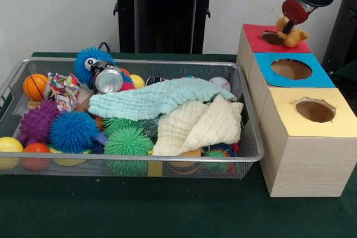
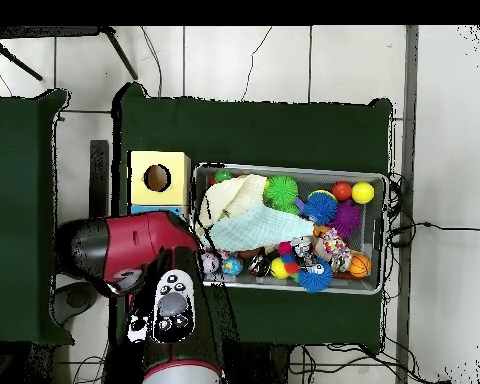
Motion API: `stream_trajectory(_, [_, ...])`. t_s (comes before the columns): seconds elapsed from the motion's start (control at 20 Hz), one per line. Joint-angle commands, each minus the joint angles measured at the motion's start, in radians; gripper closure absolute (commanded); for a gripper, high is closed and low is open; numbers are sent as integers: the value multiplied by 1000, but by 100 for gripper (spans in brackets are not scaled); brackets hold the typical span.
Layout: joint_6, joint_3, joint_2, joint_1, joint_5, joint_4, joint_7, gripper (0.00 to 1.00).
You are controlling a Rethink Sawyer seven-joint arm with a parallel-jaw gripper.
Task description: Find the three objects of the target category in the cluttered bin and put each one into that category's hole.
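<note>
Nearest the camera, the wire-mesh bin sits left of the wooden box, crowded with puffer balls and two cloths. At the box's far end, the gripper hangs over the red-topped hole, closed on an orange plush animal just above that opening.

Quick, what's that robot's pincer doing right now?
Pincer: closed on a small orange plush toy, held over the red-topped hole.
</note>
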Motion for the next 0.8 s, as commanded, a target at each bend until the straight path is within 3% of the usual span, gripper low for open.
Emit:
stream_trajectory(0.05, [96,-37,5,2,23,28,296,100])
stream_trajectory(0.8, [136,-89,51,43,11,-28,304,100])
